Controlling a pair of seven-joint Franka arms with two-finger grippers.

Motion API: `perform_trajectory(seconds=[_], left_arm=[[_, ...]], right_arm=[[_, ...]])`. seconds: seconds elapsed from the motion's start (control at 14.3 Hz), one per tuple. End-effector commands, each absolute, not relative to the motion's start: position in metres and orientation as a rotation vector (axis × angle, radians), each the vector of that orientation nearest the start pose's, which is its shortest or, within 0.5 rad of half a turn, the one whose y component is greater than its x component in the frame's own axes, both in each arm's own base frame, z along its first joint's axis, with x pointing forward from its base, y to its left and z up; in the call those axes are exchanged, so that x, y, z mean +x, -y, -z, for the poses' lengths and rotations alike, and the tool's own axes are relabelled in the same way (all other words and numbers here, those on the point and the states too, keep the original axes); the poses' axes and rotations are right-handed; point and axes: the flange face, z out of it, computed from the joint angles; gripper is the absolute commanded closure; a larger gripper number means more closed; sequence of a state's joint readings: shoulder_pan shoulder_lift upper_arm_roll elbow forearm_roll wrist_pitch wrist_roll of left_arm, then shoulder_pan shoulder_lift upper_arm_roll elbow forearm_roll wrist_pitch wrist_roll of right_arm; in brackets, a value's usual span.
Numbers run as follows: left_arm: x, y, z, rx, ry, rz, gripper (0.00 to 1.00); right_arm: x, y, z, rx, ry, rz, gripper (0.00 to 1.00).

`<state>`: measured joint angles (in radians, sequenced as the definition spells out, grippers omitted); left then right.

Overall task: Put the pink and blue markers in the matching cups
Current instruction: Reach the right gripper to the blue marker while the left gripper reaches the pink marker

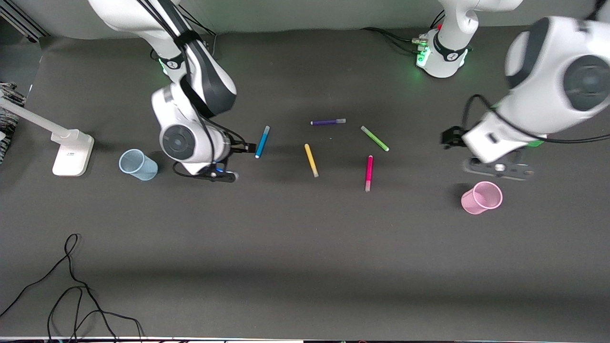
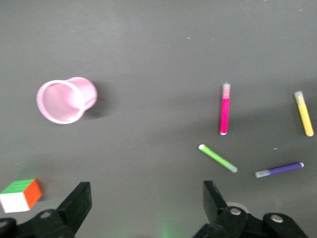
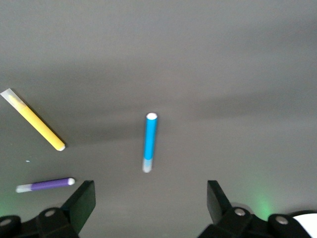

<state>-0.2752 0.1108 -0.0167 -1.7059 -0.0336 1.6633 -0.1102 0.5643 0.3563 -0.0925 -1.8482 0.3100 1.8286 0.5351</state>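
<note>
The blue marker (image 1: 262,142) lies on the dark table, beside my right gripper (image 1: 220,174), which hangs open and empty between it and the pale blue cup (image 1: 138,164). In the right wrist view the blue marker (image 3: 150,141) lies just ahead of the open gripper (image 3: 148,203). The pink marker (image 1: 369,172) lies mid-table. The pink cup (image 1: 481,197) stands toward the left arm's end. My left gripper (image 1: 500,167) hovers open and empty well above the table beside the pink cup. The left wrist view shows the pink cup (image 2: 66,100), the pink marker (image 2: 225,110) and the open gripper (image 2: 146,203).
A purple marker (image 1: 328,122), a green marker (image 1: 374,138) and a yellow marker (image 1: 311,160) lie among the task markers. A colour cube (image 2: 20,194) sits near the left gripper. A white stand (image 1: 71,150) is beside the blue cup. Black cables (image 1: 71,286) trail near the front edge.
</note>
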Motion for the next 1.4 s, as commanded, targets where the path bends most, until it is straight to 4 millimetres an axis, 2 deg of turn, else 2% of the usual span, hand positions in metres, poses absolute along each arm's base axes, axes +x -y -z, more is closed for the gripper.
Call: perform_trajectory(seconds=[0.0,0.21,0.35,0.49,0.7,0.91,1.05,1.12,1.26,1.33], left_arm=[[0.538,0.209,-0.473,-3.133,-0.243,-0.212,0.0],[0.521,0.258,-0.432,-3.143,-0.231,-0.156,0.0],[0.516,0.286,-0.399,-3.135,-0.271,-0.156,0.0],[0.51,0.296,-0.37,-3.138,-0.277,-0.141,0.0],[0.495,0.296,-0.327,-3.145,-0.292,-0.099,0.0],[0.494,0.301,-0.291,-3.135,-0.304,-0.119,0.0],[0.496,0.301,-0.258,-3.129,-0.297,-0.133,0.01],[0.496,0.302,-0.244,-3.125,-0.3,-0.136,0.01],[0.495,0.301,-0.222,-3.113,-0.304,-0.167,0.01],[0.495,0.301,-0.212,-3.11,-0.305,-0.173,0.01]], right_arm=[[0.518,-0.291,-0.254,-2.968,-0.438,-0.745,0.0],[0.51,-0.29,-0.203,-2.939,-0.513,-0.811,0.0],[0.503,-0.296,-0.19,-2.95,-0.503,-0.825,0.0],[0.498,-0.292,-0.181,-2.954,-0.519,-0.83,0.0],[0.491,-0.286,-0.162,-2.951,-0.561,-0.799,0.0],[0.477,-0.303,-0.151,-2.93,-0.563,-0.823,0.0],[0.472,-0.303,-0.147,-2.924,-0.576,-0.827,0.01],[0.47,-0.302,-0.145,-2.927,-0.579,-0.823,0.06],[0.47,-0.301,-0.144,-2.928,-0.58,-0.814,0.38],[0.47,-0.301,-0.144,-2.928,-0.58,-0.814,0.49]])
